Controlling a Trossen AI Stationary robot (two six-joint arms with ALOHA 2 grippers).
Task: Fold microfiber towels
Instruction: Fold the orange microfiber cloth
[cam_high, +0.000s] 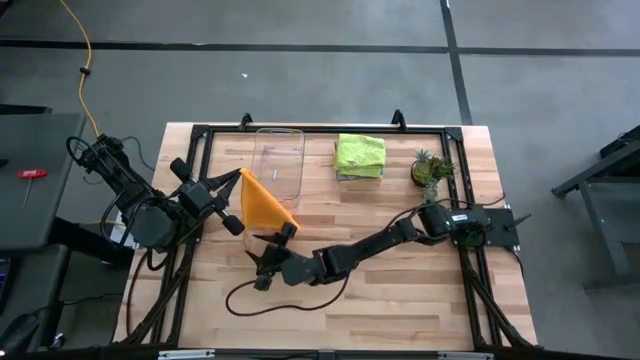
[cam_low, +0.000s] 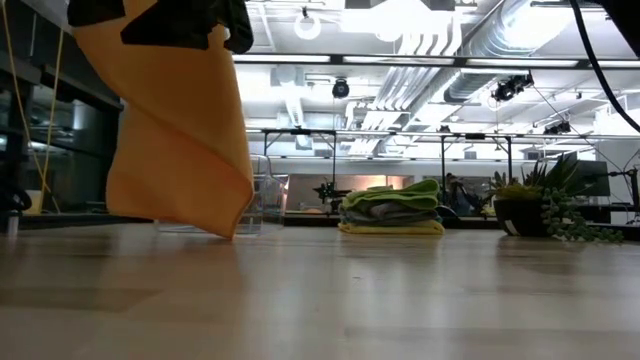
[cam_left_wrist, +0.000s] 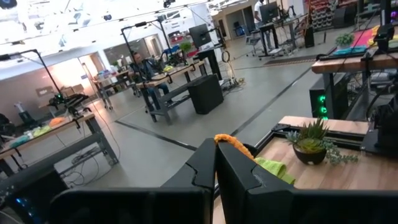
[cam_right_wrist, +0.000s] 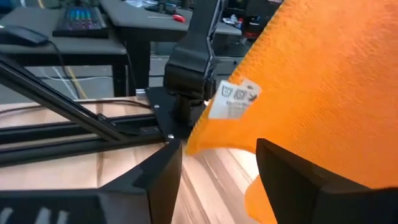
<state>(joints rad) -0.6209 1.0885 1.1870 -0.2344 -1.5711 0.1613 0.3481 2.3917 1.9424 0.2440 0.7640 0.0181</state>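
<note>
Orange towel hangs off the table at left-centre, pinched by one corner in the left gripper, fingers closed tight on the fabric edge (left wrist view). Cloth drapes limp with its lower point just above the wood, so judged light, soft, no stiffness; will swing if moved fast. Right gripper sits just below the hanging cloth, jaws half open, holding nothing; best take looks like the free lower corner, near the white care label. Clear tray just behind. Further right, stack of folded towels, lime green on top; potted plant beside it.
</note>
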